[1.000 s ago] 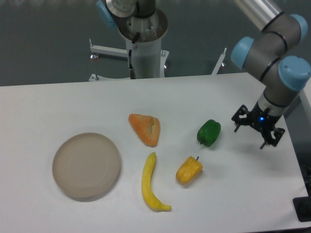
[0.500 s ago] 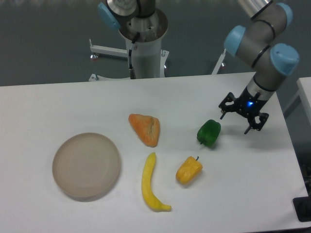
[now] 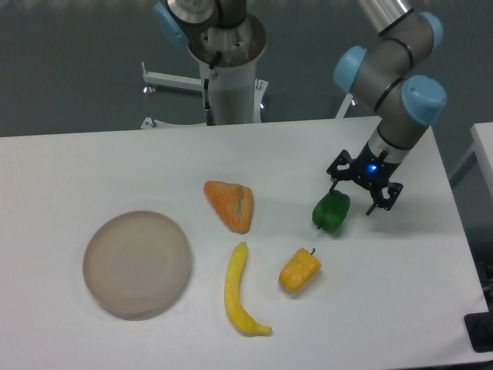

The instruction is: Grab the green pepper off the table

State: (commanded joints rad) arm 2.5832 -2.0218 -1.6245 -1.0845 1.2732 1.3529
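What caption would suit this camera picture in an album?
Open gripper poised just right of the green pepper on the white table.

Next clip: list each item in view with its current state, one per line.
green pepper: lying on the table, not gripped
gripper: open, just right of and above the green pepper
yellow pepper: lying on the table, untouched
banana: lying flat
orange wedge: lying on the table
plate: right side up, empty
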